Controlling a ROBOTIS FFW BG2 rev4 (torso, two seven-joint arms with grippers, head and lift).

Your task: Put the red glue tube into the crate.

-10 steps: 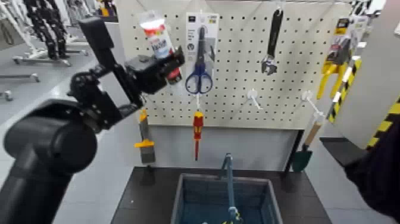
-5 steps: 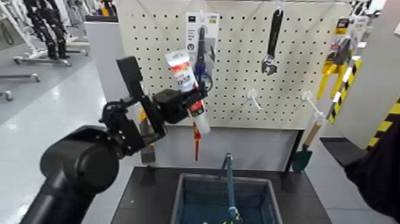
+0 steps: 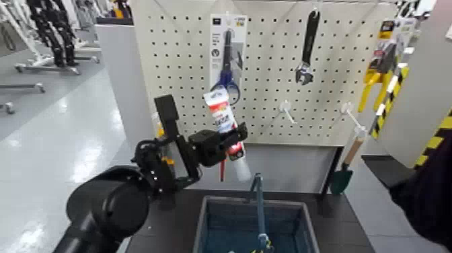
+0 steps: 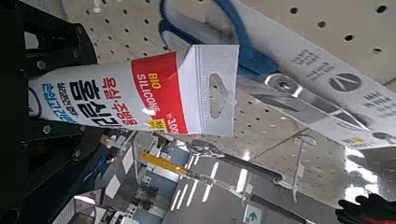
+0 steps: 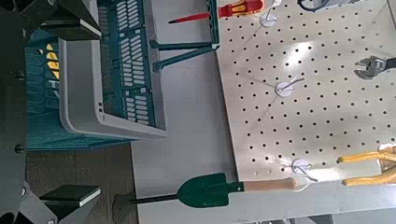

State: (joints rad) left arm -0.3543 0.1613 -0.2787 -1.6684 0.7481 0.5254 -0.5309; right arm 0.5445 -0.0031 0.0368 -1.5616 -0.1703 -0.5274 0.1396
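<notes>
Just above and behind the crate (image 3: pixel 203 225) as the head camera looks, here is the left gripper (image 3: pixel 232 139), clenched around the lower body of the red glue tube (image 3: pixel 222 118), which leans with its crimped end up and its pale nozzle end (image 3: pixel 243 169) pointing down below the jaws. And that low end is the worry! It hangs near the top of the arched blue handle (image 3: pixel 259 208), so a straight drop or a sideways sweep could knock the handle or leave the tube propped across it. The grip is well down from the crimped end, so any bump there might twist the tube round in the jaws. Let go too soon, short of the opening, and it could land on the rim or behind the crate, because the near side of the basket is the part to reach. Behind the gripper, the packaged scissors (image 3: pixel 225 87) and the red-handled screwdriver (image 3: pixel 222 169) hang on the pegboard (image 3: pixel 269 128); a backward swing might snag them. The right gripper (image 5: pixel 70 110) waits beside the crate, parted and empty, and would only matter if it strayed into the left arm's way.
</notes>
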